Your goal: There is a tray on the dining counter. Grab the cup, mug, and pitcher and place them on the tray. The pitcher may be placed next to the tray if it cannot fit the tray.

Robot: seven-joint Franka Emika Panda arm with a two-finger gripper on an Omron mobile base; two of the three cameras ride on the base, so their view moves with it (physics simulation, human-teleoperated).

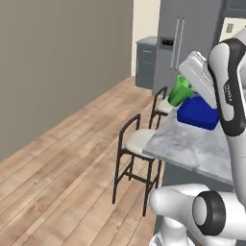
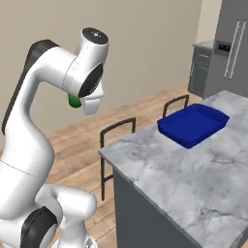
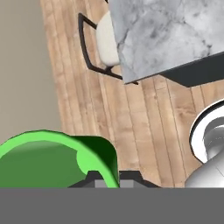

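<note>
1. The cup point(image 3: 52, 159), bright green, sits right at the gripper point(image 3: 108, 178); in the hand view its rim wall runs between the two dark finger tips, so the jaws are clamped tight on the cup's wall.
2. In the left base view the cup point(image 1: 181, 91) hangs tilted under the white hand, up in the air over the floor beside the dining counter point(image 1: 192, 144), just in front of the tray point(image 1: 198, 113) from that angle.
3. In the right base view only a sliver of the green cup point(image 2: 74, 101) peeks out behind the arm's wrist, out over the wooden floor point(image 2: 77, 140), well apart from the tray point(image 2: 193, 125).
4. The hand view looks down at the floor point(image 3: 131, 113) with the counter's corner point(image 3: 166, 35) at top right; the cup is off the marble edge, not over it.
5. The tray, deep blue with low sides, lies on the marble near the counter's far-left edge; its inside looks bare.
6. The marble between the tray and the near corner is open, with plenty of flat top.
7. Two dark-framed stools stand against the counter's side, one point(image 1: 136, 144) near the corner, another point(image 1: 161, 106) further along by the tray.
8. Beyond them lies a wide stretch of wood floor running to a beige wall point(image 1: 57, 67); a grey fridge point(image 1: 185, 43) and a cabinet point(image 1: 145, 60) stand at the far end.
</note>
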